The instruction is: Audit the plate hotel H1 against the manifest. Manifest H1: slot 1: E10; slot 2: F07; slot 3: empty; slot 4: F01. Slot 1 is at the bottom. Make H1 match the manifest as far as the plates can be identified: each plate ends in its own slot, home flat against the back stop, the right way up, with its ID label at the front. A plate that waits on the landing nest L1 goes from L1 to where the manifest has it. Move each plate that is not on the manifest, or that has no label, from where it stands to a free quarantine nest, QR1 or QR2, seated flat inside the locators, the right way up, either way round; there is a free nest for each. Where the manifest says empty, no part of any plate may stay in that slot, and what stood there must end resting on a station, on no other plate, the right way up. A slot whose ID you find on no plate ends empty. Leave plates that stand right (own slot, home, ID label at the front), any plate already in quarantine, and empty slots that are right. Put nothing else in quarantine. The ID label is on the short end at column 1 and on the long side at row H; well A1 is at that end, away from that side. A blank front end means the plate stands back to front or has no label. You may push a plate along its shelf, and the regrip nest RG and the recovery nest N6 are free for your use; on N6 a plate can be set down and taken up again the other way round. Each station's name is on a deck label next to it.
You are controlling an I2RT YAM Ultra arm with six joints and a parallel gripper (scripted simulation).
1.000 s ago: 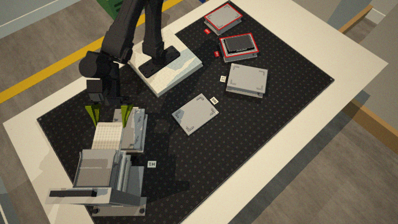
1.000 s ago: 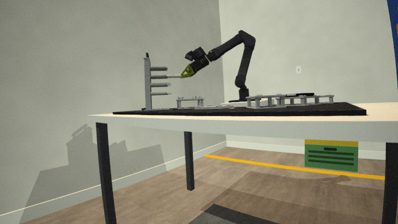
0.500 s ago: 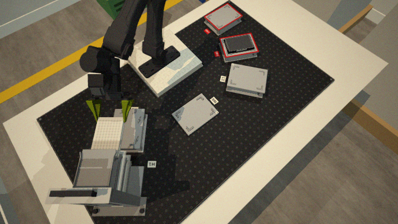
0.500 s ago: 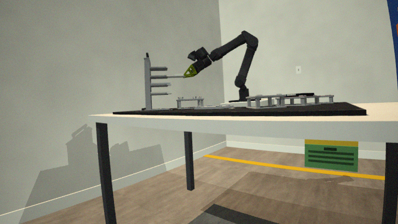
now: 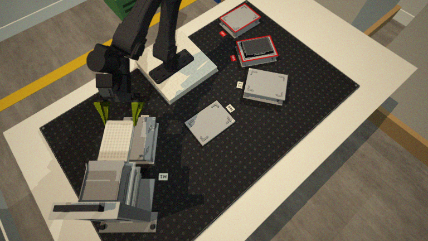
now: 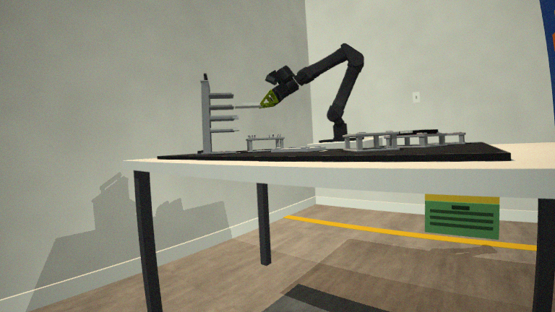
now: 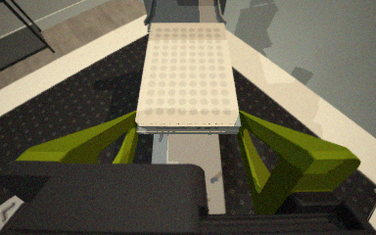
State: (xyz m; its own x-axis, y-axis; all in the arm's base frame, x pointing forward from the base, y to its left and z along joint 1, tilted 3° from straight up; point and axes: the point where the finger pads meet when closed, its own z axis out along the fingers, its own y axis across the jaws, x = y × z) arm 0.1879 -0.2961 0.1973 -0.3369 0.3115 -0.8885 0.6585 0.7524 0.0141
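Note:
My gripper (image 5: 119,120) is shut on the near short end of a cream well plate (image 5: 115,140), one green finger on each long side. In the wrist view the plate (image 7: 187,80) runs straight away from the gripper (image 7: 187,124). In the side view it (image 6: 247,106) hangs level in the air, at the height of the second shelf from the top of hotel H1 (image 6: 207,112), with its far end just off the shelf fronts. I cannot read a label on it. The hotel (image 5: 107,187) stands at the front left of the mat.
A grey nest (image 5: 144,140) stands right below the held plate. Nest N6 (image 5: 209,122) and nest L1 (image 5: 265,86) carry nothing. One red-edged quarantine nest (image 5: 257,48) holds a black plate; the other (image 5: 239,19) carries nothing. The arm's base (image 5: 171,64) is behind.

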